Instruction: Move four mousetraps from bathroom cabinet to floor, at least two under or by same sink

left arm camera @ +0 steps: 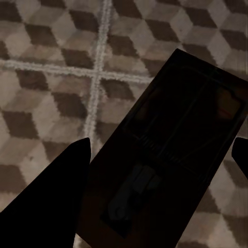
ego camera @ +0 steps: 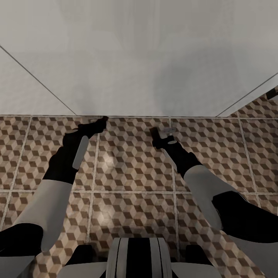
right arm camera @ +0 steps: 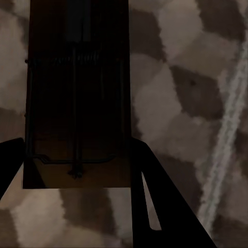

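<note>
two mousetraps show, one in each gripper, and two arms reach forward over the floor [ego camera: 131, 162]. in the head view the left gripper [ego camera: 101, 122] sits at the far edge of the tiles, just before the white wall [ego camera: 139, 58], and the right gripper [ego camera: 164, 135] sits right of it, a little nearer. that view gives only a sliver of dark brown trap at the right gripper and nothing clear at the left one.

the left wrist view shows what the head view hides: a dark brown trap [left arm camera: 178, 155] with its wire spring and bar, lying tilted between the two dark fingers [left arm camera: 51, 201]. the left gripper [left arm camera: 163, 147] has its fingers set apart at the board's two sides, pinching it as far as i can tell. a crossing of pale grout lines runs over the cube-pattern tiles behind it.

the right wrist view shows the second trap [right arm camera: 77, 98], a long brown board with wire bar and coil, lying between the fingers [right arm camera: 155, 206] of the right gripper [right arm camera: 77, 150], which close against its sides and hold it. one grout line runs behind it on the tiles.

whether either trap touches the floor i cannot tell. white wall panels meet at slanting seams far left and far right, and at the far right a small dark thing [ego camera: 272, 92] stands by the wall. the robot's white and black trunk [ego camera: 137, 258] shows at the near edge.
</note>
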Controlling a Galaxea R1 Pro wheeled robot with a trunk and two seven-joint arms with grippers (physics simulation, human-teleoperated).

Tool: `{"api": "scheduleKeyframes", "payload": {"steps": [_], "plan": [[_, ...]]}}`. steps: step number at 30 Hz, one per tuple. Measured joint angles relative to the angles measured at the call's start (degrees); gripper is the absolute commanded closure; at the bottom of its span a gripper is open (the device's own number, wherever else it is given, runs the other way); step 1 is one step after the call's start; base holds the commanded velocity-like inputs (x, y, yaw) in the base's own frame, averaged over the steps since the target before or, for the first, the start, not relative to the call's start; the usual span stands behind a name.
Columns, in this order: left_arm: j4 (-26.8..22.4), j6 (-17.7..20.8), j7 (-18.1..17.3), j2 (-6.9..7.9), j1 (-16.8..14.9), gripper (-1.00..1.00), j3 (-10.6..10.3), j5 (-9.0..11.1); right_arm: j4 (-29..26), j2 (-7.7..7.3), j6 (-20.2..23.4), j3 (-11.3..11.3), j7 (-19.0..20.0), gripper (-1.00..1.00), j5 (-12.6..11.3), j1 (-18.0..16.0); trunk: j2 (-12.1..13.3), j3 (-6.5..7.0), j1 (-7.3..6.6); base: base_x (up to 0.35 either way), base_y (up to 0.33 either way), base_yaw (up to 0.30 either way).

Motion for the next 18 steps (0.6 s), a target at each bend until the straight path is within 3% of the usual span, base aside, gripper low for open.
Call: {"api": "scheduleKeyframes", "payload": {"steps": [5,11,18], "plan": [[-0.2,-0.1,-0.6,-0.15,0.0,1.0,-0.3,0.0,0.0,-0.11,-0.3,0.0,0.0,1.0,0.0,0.0,0.0,0.0,0.0,0.0,0.0,0.0],[0.2,-0.2,-5.1,-0.02,0.0,1.0,-0.4,-0.1,-0.6,-0.11,-0.4,0.0,0.1,1.0,0.0,0.0,0.0,0.0,0.0,0.0,0.0,0.0],[0.4,-0.3,-6.0,0.15,0.0,1.0,-0.3,-0.1,-1.1,-0.04,-0.8,0.0,0.4,1.0,-0.1,0.0,0.0,0.0,0.0,0.0,0.0,0.0]]}}
